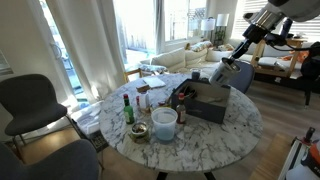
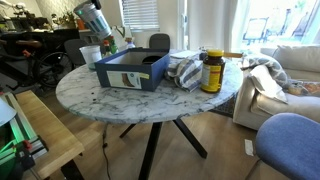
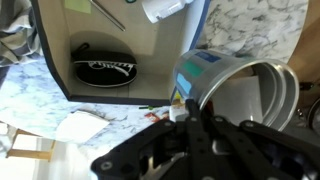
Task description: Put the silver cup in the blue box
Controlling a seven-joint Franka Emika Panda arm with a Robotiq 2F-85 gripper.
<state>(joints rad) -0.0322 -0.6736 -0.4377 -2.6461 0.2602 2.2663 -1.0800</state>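
Fingers (image 3: 197, 128) of the gripper (image 3: 190, 112) are closed on the silver cup (image 3: 240, 88), pinching it near the rim; in the wrist view the cup is tilted, its wide mouth turned sideways. In an exterior view the cup (image 2: 101, 22) is held in the air, clear of the marble table (image 2: 150, 105), above the far corner of the blue box (image 2: 130, 70) and not inside it. The open box contains a black oval item (image 3: 104, 70), while a white tub (image 1: 164, 120) and a yellow jar (image 2: 212, 70) stand on the table, both apart from the cup.
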